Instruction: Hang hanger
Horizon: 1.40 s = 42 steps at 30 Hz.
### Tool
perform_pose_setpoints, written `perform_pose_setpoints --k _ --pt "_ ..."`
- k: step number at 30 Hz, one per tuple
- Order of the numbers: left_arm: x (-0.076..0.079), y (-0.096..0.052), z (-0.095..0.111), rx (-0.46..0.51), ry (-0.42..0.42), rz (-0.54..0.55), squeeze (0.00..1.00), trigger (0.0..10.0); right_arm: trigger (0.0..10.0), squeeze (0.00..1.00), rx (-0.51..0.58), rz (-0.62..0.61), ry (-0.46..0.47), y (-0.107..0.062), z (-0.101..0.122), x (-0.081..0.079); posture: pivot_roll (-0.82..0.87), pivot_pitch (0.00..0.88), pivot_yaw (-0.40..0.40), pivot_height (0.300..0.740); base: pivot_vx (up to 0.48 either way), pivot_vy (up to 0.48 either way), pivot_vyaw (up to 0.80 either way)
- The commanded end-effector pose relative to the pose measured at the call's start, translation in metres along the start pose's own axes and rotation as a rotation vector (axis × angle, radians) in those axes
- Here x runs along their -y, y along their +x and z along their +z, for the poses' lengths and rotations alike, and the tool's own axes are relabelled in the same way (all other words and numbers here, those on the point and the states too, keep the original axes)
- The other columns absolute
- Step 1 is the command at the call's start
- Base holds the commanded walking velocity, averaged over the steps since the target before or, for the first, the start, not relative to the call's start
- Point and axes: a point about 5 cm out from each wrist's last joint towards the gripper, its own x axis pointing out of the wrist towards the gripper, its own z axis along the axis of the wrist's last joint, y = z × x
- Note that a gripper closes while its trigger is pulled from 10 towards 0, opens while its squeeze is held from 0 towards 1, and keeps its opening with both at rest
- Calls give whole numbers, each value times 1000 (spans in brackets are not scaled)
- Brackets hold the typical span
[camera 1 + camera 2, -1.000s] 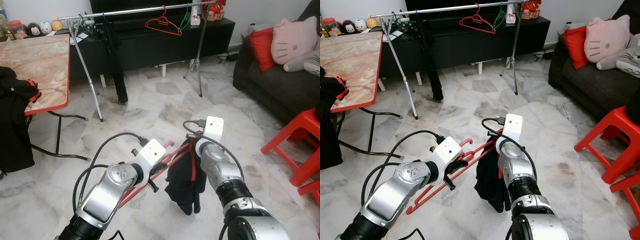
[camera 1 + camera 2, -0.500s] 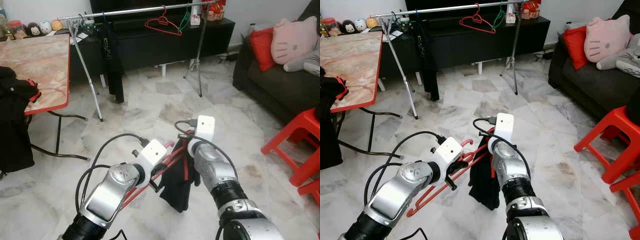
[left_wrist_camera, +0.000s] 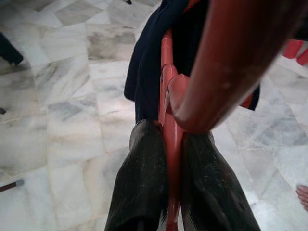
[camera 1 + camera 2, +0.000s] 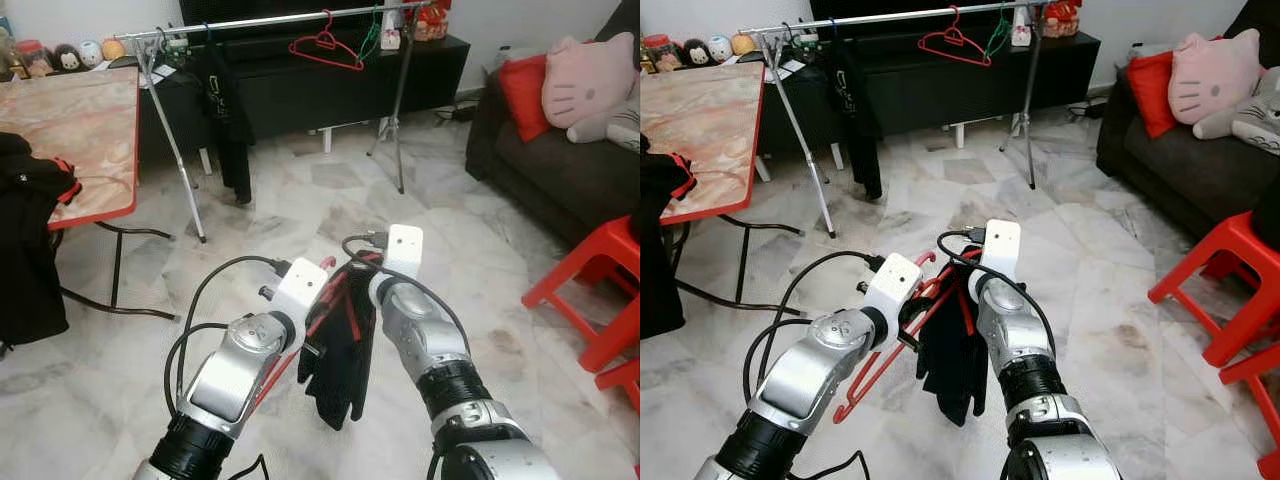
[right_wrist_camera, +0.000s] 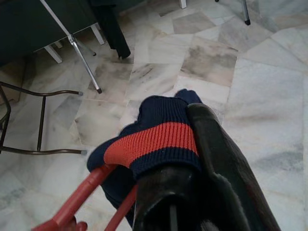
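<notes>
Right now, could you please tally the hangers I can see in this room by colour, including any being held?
Red hangers: 2, one held in the left hand under a dark garment, whose hanger shows red, and one on the rack.
Green hangers: 1, beside it on the rack.
Total: 3

We cannot see the red hanger's (image 4: 902,330) far end, which the dark garment (image 4: 952,362) covers. The right gripper (image 5: 192,159) is closed on that cloth. The sofa (image 4: 560,170) runs off the picture's edge.
</notes>
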Motion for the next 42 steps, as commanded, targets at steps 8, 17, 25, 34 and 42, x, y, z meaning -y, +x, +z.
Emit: perform_pose_setpoints --k 8,17,25,34,42 --pt "-9 3 9 44 -51 84 0 10000 10000 0 154 181 -100 -10 21 -19 34 0 -46 740 0 0 0" --pt "-10 4 9 50 -67 96 0 10000 10000 0 203 148 16 -13 27 -5 31 0 -47 740 0 0 0" --pt "-12 5 10 58 -91 109 0 10000 10000 0 196 216 65 -20 21 -3 27 0 -45 740 0 0 0" --pt "0 4 14 83 -119 10 0 10000 10000 0 146 425 -151 -31 4 -15 27 0 -45 740 0 0 0" --pt "4 3 14 86 -133 -37 0 10000 10000 0 171 526 -174 -39 9 -9 28 0 -44 740 0 0 0"
